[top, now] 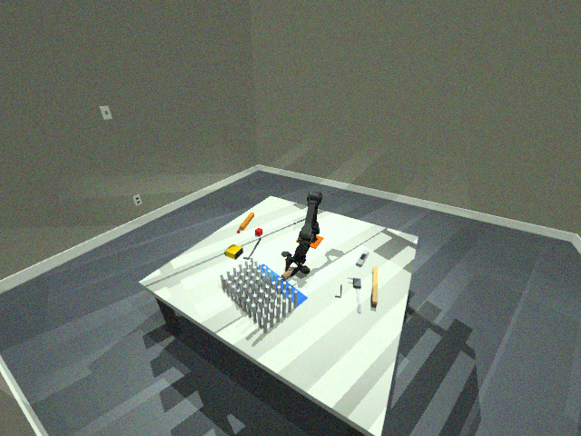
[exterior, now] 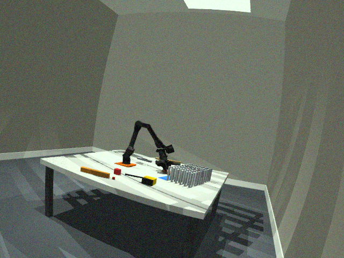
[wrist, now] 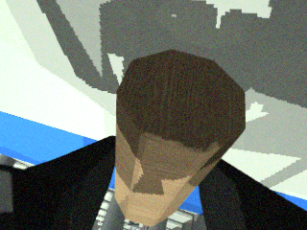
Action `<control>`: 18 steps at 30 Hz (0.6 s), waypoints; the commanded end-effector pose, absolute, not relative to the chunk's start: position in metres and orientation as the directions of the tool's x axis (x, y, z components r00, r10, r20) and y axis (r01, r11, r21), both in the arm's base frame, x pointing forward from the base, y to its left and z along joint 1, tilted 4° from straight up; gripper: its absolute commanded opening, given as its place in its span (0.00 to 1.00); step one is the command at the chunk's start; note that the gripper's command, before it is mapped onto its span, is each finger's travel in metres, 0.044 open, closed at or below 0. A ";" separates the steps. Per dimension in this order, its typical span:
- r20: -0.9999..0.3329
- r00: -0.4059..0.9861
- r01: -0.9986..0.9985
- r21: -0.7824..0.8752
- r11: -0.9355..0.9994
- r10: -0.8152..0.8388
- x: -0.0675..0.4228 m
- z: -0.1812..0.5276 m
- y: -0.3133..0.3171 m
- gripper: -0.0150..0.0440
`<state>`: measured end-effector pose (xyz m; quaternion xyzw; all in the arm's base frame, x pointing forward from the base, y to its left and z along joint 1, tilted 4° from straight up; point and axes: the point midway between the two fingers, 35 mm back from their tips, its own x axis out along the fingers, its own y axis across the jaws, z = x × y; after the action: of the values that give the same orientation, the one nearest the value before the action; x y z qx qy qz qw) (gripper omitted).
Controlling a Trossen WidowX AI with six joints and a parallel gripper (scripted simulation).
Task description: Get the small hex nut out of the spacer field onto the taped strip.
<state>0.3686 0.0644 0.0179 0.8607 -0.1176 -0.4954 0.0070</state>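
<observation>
From the top view, the nut cannot be made out; it is too small to find among the grey posts [top: 257,292], which stand upright in tidy rows just beyond the pincer [top: 291,273]. The blue tape strip [top: 287,285] runs along the near edge of those posts, directly under the pincer. The pincer is closed on a wooden handle [top: 287,272], which slants down toward the strip. Well off to one side of the pincer lie a wooden stick [top: 374,285], a small hammer [top: 357,292], a little hooked key [top: 339,291] and a grey clip [top: 362,258]; to the other side sit a yellow block [top: 232,251], a thin black rod [top: 253,248], a red cube [top: 258,232] and an orange bar [top: 245,221].

From the exterior view, the arm [exterior: 144,138] arches up from its orange base plate [exterior: 125,164] and comes down with the pincer [exterior: 164,166] low at the front of the posts [exterior: 190,173], beside the tape strip [exterior: 164,177]. The nut is not visible here either.

From the wrist view, the dark end of the wooden handle [wrist: 179,139] fills the picture, gripped between the black fingers, which stand partly apart around it. The tape strip [wrist: 43,139] lies below, and what look like post tops [wrist: 112,218] show at the bottom edge.
</observation>
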 end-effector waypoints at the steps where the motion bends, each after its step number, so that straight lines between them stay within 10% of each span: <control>1: -0.849 0.485 -0.201 0.128 -0.971 -0.212 0.366 0.019 0.064 0.25; 18: -0.849 0.484 -0.201 0.128 -0.971 -0.211 0.354 0.019 0.067 0.25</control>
<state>0.3562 0.0672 0.0182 0.8606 -0.1174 -0.4956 0.0067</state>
